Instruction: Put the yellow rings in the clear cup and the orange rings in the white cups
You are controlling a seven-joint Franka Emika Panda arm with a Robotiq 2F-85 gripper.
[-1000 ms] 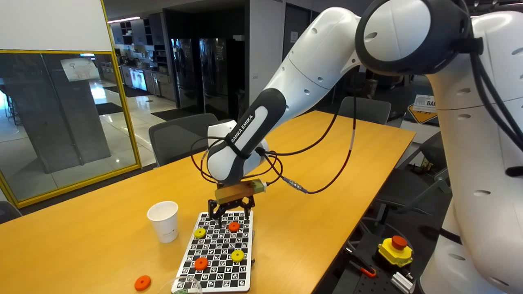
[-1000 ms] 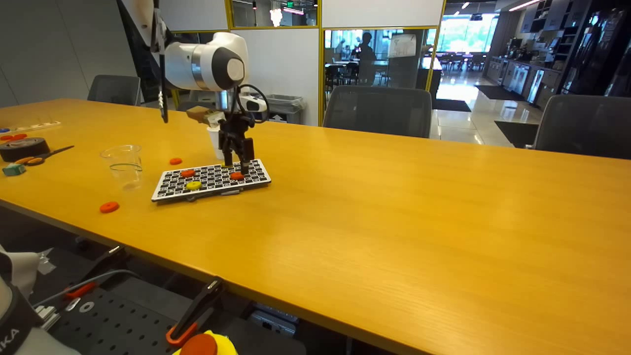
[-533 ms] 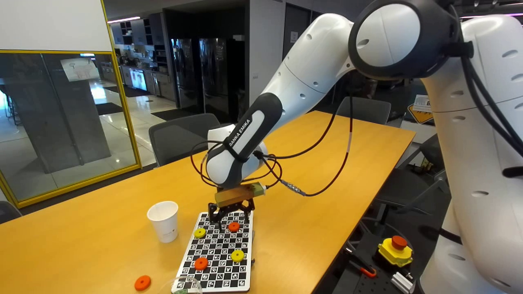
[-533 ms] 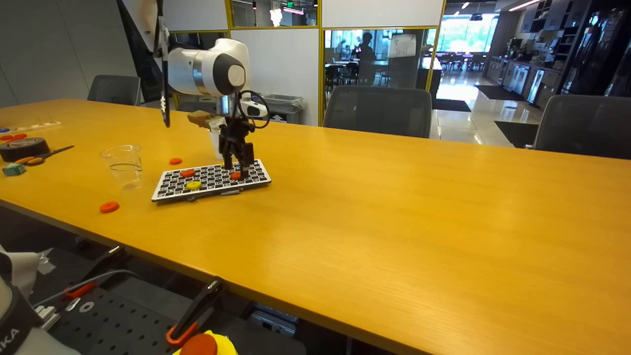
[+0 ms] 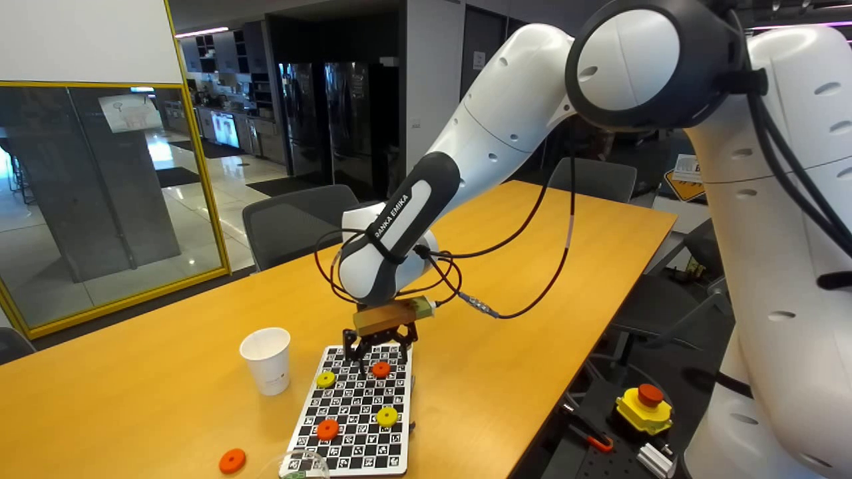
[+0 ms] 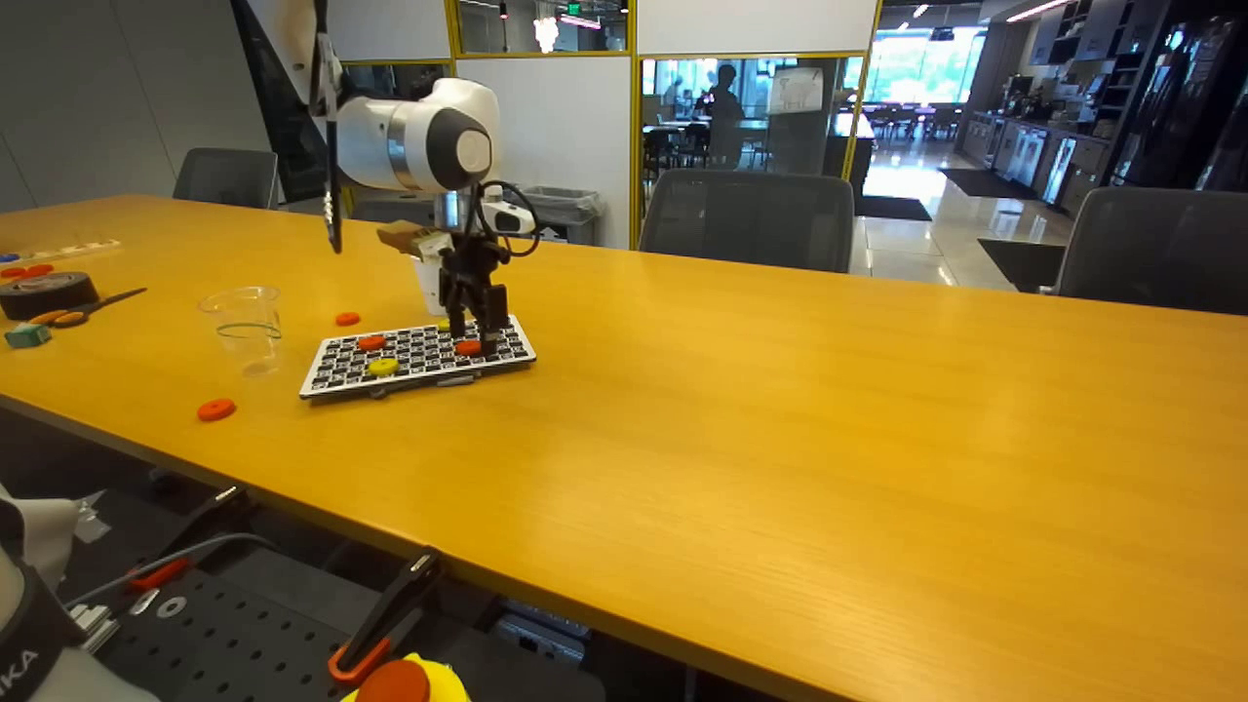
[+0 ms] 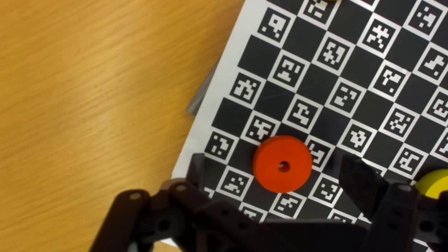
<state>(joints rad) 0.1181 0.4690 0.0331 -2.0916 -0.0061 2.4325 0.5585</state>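
The hand (image 5: 383,364) is spread wide, a finger on either side of a round orange ring (image 7: 280,154), gaps showing in the wrist view. The ring lies flat on the checkered board (image 5: 356,402), hole pointing up. In an exterior view, the board's long axis runs near to far, with the tapered, papery white cup (image 5: 265,362) upright on the wood-grained worktop (image 5: 492,359) to its left. Only part of the clear cup (image 5: 307,460) shows there; the wrist view's right edge cuts off 1 yellow ring (image 7: 434,183).
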